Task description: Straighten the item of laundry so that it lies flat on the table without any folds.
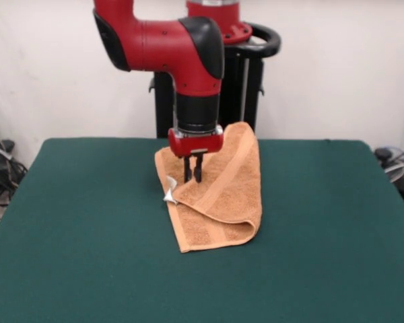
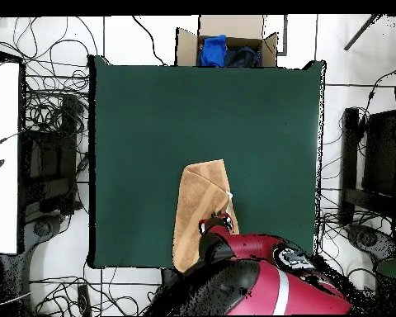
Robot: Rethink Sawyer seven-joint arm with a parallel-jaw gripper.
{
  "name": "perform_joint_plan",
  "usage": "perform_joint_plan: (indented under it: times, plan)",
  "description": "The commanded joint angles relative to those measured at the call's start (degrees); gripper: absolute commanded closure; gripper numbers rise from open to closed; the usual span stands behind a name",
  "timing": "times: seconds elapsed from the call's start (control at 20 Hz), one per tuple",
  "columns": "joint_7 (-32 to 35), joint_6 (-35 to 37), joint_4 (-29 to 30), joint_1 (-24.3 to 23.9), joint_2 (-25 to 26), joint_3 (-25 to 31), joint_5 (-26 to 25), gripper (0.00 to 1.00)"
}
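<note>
Towel (image 1: 219, 202) is folded over on itself on the table (image 1: 87, 235); not flat. Gripper (image 1: 192, 176) sits low at the folded edge near the white tag (image 1: 170, 195), fingers nearly together, possibly pinching cloth. Unfolding is left.

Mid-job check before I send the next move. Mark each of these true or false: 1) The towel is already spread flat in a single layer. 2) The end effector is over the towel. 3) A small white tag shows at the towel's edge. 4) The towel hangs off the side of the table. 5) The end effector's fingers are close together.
1) False. The towel is folded over itself, with a flap lying diagonally across the lower layer.
2) True. The end effector points down at the towel's folded edge.
3) True. The white tag sticks out beside the fold.
4) False. It lies wholly on the table, with green around it.
5) True. Only a narrow gap shows between the fingers.
</note>
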Motion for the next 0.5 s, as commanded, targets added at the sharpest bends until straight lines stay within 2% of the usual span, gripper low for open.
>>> perform_joint_plan:
  times: [0.05,0.25,0.5]
  plan:
    - [13.1,-3.6,-3.0,2.5,4.2,3.8,5.0,1.0]
    - [13.3,-2.5,-1.4,3.3,0.8,3.2,5.7,1.0]
    - [12.6,3.6,2.2,3.5,-6.9,3.7,7.3,1.0]
